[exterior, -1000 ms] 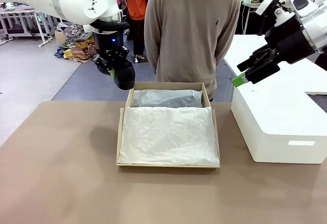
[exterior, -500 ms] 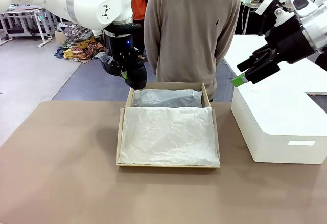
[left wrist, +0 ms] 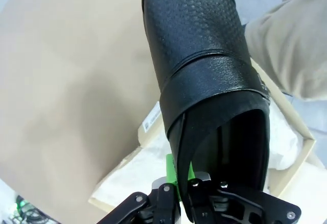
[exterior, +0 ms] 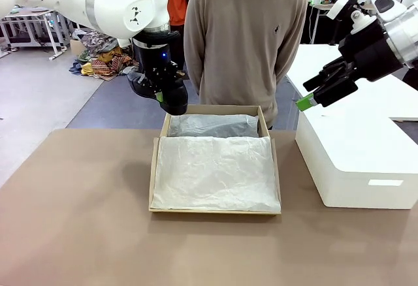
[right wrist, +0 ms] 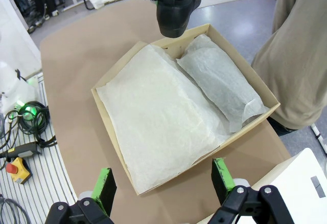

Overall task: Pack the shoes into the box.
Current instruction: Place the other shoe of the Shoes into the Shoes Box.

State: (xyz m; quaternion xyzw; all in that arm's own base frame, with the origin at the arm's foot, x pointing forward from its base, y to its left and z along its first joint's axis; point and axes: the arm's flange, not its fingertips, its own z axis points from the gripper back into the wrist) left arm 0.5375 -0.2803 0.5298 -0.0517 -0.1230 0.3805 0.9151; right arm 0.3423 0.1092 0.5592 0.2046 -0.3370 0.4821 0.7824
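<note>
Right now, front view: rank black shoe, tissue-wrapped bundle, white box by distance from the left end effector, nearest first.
1. The black shoe: gripped in the left end effector, above the far-left corner of the cardboard box.
2. The tissue-wrapped bundle: lying in the box's far end, below and right.
3. The white box: at the table's right side, farthest.

No legible text; sticker [left wrist: 149, 124] on the box [left wrist: 305, 141] too blurred

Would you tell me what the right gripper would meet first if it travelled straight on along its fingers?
Most likely the white crinkled tissue paper lining the brown cardboard box; the open right gripper aims at it with nothing between, though depth is hard to judge.
</note>
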